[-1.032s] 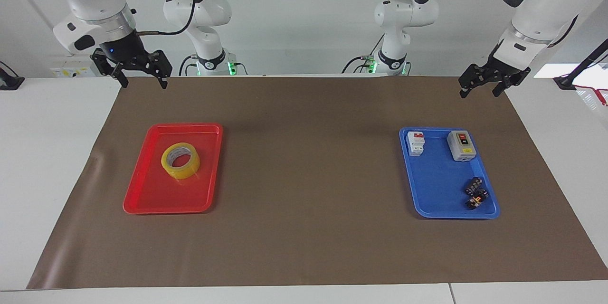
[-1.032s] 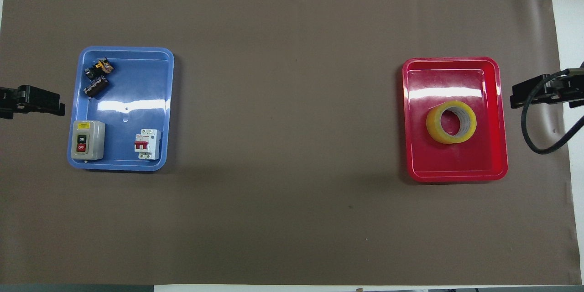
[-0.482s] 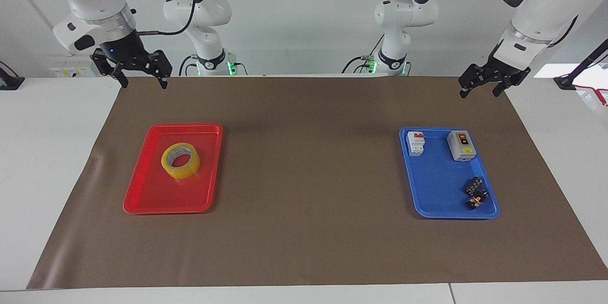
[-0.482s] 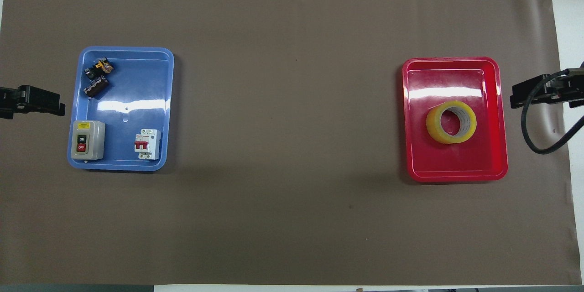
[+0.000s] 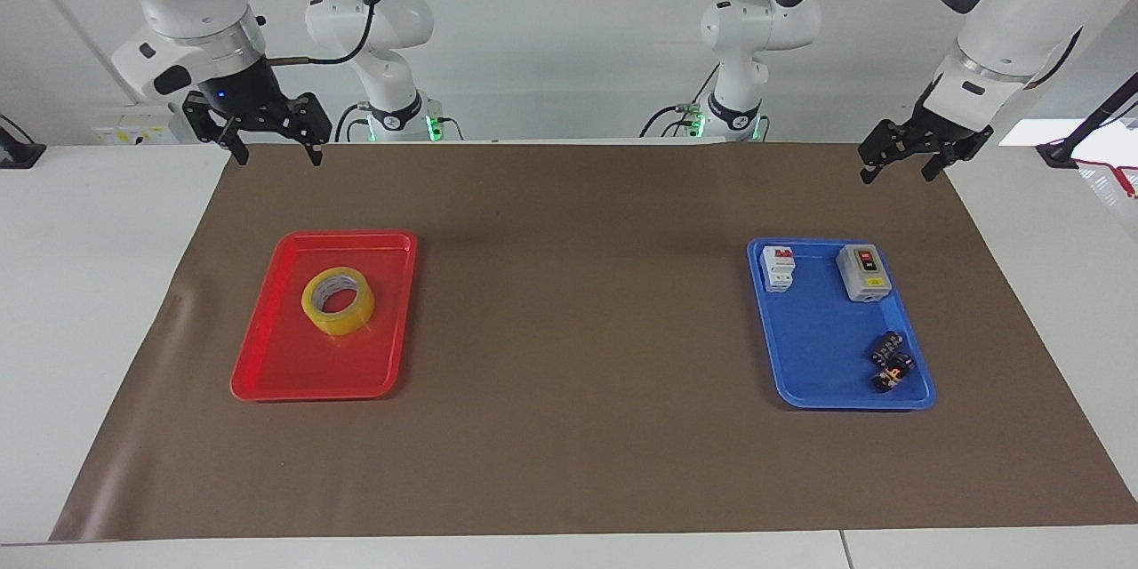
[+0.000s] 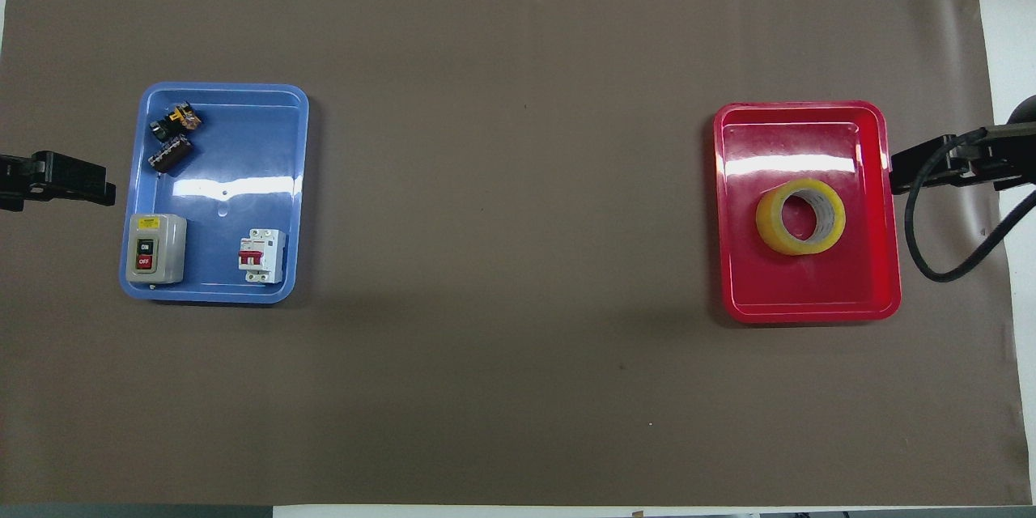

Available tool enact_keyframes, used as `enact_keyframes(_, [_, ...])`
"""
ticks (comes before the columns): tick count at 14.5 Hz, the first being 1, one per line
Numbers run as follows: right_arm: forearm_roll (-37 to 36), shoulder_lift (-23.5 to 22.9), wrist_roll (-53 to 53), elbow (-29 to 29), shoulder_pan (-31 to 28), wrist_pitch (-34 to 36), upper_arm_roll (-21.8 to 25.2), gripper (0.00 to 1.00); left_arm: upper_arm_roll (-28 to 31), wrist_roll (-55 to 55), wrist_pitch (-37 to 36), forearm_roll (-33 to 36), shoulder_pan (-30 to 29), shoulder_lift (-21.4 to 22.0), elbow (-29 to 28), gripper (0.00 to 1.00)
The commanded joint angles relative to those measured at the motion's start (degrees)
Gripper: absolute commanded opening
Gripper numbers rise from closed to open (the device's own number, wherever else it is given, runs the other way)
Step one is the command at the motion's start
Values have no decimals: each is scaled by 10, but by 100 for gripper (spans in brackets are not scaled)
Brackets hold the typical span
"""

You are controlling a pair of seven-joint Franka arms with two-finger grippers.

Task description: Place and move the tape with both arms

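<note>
Tape (image 6: pixel 800 216) in red tray (image 6: pixel 809 309), blue tray (image 6: pixel 283 178), brown mat (image 6: pixel 502 259)

Translucent yellow tape (image 5: pixel 338 300) with a white core lies in a red tray (image 5: pixel 267 363). The blue tray (image 5: pixel 822 373) holds a grey switch box (image 5: pixel 863 272) with red and black buttons, a white breaker (image 5: pixel 778 268) with a red band, and small black parts (image 5: pixel 891 361). Brown paper (image 5: pixel 578 329) covers the white bench (image 5: pixel 80 284). Both claws, right claw (image 5: pixel 276 156) and left claw (image 5: pixel 898 170), are black on white arms.

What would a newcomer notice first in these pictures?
The yellow tape roll lies flat in the red tray toward the right arm's end of the brown mat. A blue tray with small electrical parts sits toward the left arm's end. The right gripper, open, hangs above the mat's edge.
</note>
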State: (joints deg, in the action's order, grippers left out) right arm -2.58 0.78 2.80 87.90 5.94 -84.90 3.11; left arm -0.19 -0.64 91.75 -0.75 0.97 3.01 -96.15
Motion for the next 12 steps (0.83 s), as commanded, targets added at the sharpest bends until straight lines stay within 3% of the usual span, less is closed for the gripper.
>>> enact_keyframes(1, [-5, -3, -7, -4, -2, -5, 18, 100, 0, -7, -9, -13, -4, -2, 5, 100])
enact_keyframes(4, [-2, -3, -7, -4, -42, -2, -19, 100, 0, -7, -8, -13, -4, -2, 5, 100])
enact_keyframes(12, [-1, 8, 1, 18, -53, 1, -17, 100, 0, -7, -8, -13, -4, -2, 5, 100])
